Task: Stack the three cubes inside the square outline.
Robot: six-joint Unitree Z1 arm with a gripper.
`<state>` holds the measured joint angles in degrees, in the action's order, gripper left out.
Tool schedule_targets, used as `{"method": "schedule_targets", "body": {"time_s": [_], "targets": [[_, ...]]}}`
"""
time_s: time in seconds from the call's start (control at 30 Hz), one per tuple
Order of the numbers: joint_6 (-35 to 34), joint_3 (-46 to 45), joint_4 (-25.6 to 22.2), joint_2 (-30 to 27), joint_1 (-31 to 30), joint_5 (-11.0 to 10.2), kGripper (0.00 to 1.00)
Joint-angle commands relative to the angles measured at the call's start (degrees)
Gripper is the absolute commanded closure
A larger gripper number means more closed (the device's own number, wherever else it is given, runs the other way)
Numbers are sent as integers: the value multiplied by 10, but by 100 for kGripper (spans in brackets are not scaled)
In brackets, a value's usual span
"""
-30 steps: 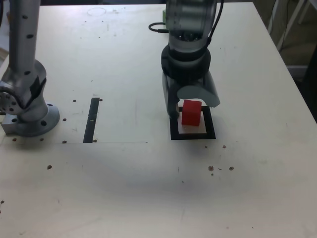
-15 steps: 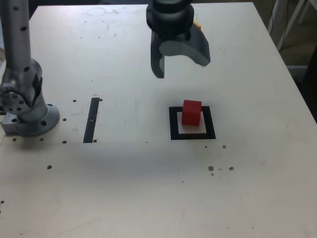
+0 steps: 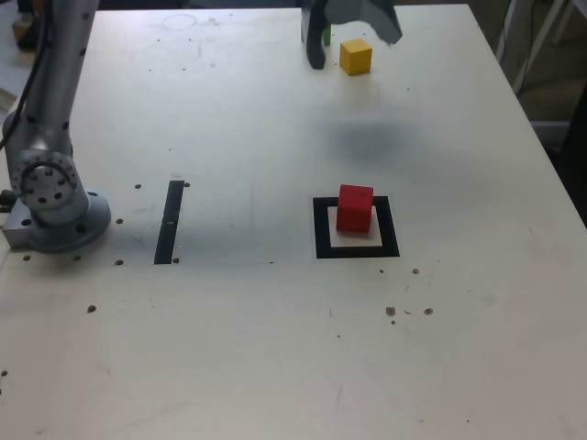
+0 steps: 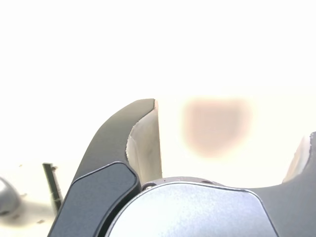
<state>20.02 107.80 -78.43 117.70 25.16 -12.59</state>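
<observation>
Now my pincer (image 3: 353,41) hangs wide open and empty beside the yellow cube (image 3: 356,57); a careless descent could knock it away.

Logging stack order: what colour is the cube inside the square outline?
Red: the cube in the square outline shows best in the exterior view.

White table (image 3: 275,348): square outline (image 3: 321,240), yellow cube (image 3: 356,57).
</observation>
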Motion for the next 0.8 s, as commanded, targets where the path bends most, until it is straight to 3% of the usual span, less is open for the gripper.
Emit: {"method": "schedule_targets", "body": {"time_s": [0.0, 0.23, 0.77], "targets": [[11, 41, -7, 18, 26, 6, 2], [13, 86, -16, 60, 69, 15, 3], [3, 120, -8, 114, 115, -1, 4]]}}
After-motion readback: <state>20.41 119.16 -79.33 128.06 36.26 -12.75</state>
